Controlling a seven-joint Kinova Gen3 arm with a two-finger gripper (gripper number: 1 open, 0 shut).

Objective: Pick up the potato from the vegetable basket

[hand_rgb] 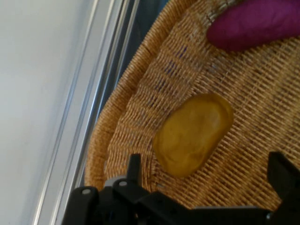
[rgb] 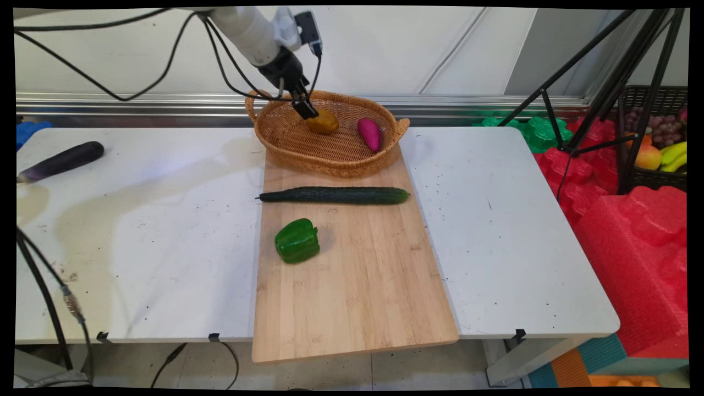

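My end effector (hand_rgb: 206,180) hangs wide apart, empty, above the potato (hand_rgb: 193,134) lying in the basket (hand_rgb: 140,93) beside the purple sweet potato (hand_rgb: 258,23).

A wooden cutting board (rgb: 352,275) lies across the middle of the table (rgb: 522,231), its near end overhanging the table's near edge. On its far end sits a wicker basket (rgb: 286,137), and in it lie a potato (rgb: 323,122) to the left and a sweet potato (rgb: 369,133) to the right, apart. Just before the basket a cucumber (rgb: 335,195) lies crosswise on the board. Nearer still, toward the board's left side, sits a bell pepper (rgb: 297,241). An eggplant (rgb: 60,161) lies far left on the table.
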